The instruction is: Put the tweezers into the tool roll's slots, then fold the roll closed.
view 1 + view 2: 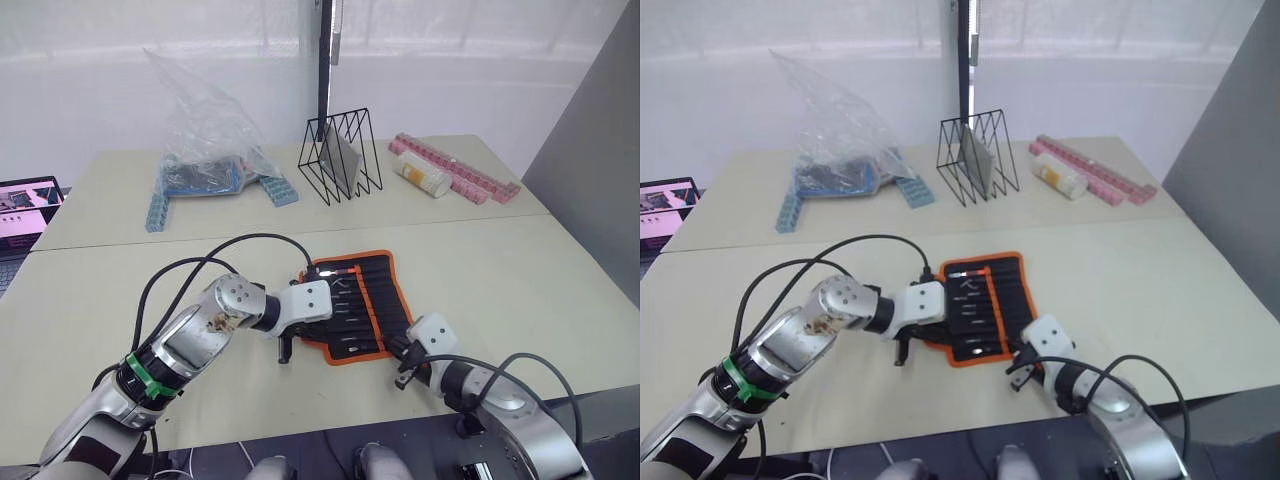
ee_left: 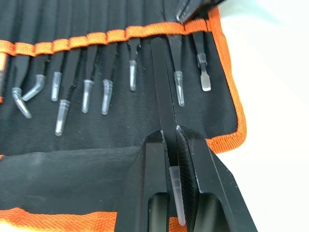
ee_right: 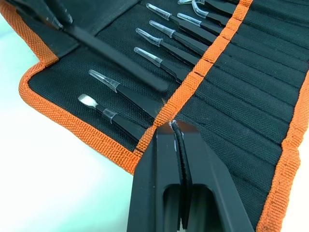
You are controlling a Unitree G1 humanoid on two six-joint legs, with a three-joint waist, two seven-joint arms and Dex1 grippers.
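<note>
Clamped in the left gripper (image 2: pixel 172 145): one stiff, slick tweezer (image 2: pixel 163 87), held near its capped tip (light thing). Right gripper (image 3: pixel 175 133) pinches the limp tool roll (image 3: pixel 227 111) stripe just ahead.

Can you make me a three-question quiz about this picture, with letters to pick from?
1. Where does the tool roll lie?
A. on the near table, between the two grippers
B. inside the wire rack
C. on the laptop

2. What colour is the roll's piping?
A. green
B. orange
C. white

3. What is the left gripper doing?
A. hanging open
B. pinching a tweezer
C. squeezing the plastic bag

Answers:
1 A, the roll lies flat on the table, the right gripper at its other edge.
2 B, its edge is bright orange.
3 B, the black tweezer sits between its fingers.
</note>
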